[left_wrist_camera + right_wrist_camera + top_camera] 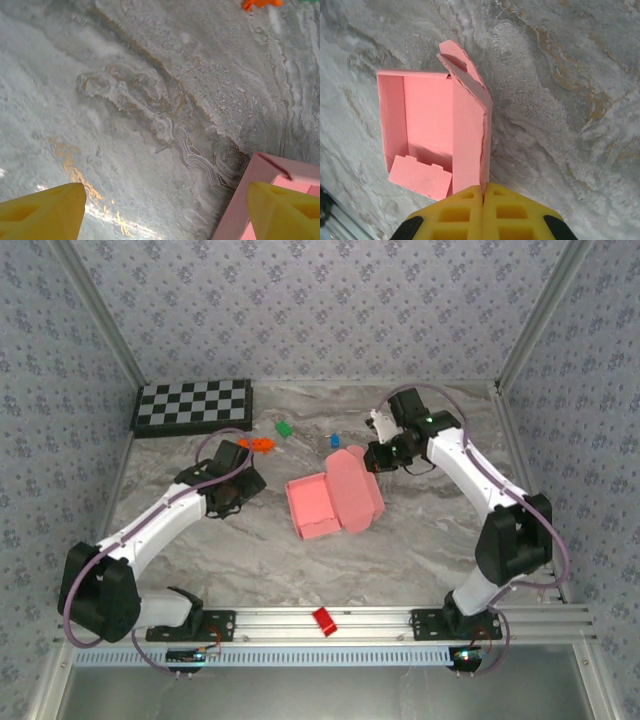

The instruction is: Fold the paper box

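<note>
Item: right pincer [483, 195], pinching the paper box [325, 502] by its raised lid [470, 135], likely for folding shut; left pincer [165, 207], spread, moves beside it, mid-desk [400, 550].

The paper box [330, 502] is salmon pink. The worktop [250, 550] is grey marble with brownish veins. The checkerboard [193, 407] is black and white. The left gripper [162, 212] and the right gripper [483, 192] have yellow jaws.
</note>
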### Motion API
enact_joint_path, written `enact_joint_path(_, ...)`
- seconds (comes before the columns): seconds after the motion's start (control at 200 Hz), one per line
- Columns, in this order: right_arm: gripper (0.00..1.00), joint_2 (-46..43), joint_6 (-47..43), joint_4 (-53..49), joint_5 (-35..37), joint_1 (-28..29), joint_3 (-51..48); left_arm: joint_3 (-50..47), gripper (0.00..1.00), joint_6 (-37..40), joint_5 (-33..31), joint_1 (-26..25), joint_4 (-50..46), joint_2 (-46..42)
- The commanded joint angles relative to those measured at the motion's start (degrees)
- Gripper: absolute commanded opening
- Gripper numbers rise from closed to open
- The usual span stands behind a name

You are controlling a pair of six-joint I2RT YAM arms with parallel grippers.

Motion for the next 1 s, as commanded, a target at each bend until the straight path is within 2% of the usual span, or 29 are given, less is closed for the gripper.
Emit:
enact_joint_path(0.0, 0.04, 3.81, -11.44, -9.4, -0.06, 1.04, 6.02, 2.22, 0.82, 11.15, -0.98, 1.32, 0.6, -1.16)
enact_joint_path(0.26, 0.04, 9.67, -30.13, -13.05, 6.7, 6.41, 15.15, 4.04, 0.82, 21.77, -0.06, 2.02, -0.06, -0.55)
enact_joint_path(0.37, 0.04, 11.01, -33.58, -11.45, 8.43, 8.23, 17.48, 3.94, 0.84, 23.48, 0.93, 2.88, -0.26, -0.43)
enact_joint_path(0.725, 0.04, 19.41, -45.86, -17.54, 20.5, 13.73, 29.05, -0.67, 0.86, 31.64, 13.64, 5.91, 9.1, -3.12)
enact_joint_path(0.995, 0.04, 20.65, -52.15, -16.12, 24.65, 16.45, 32.32, -3.5, 0.81, 46.08, 23.83, 6.29, 19.81, -4.82)
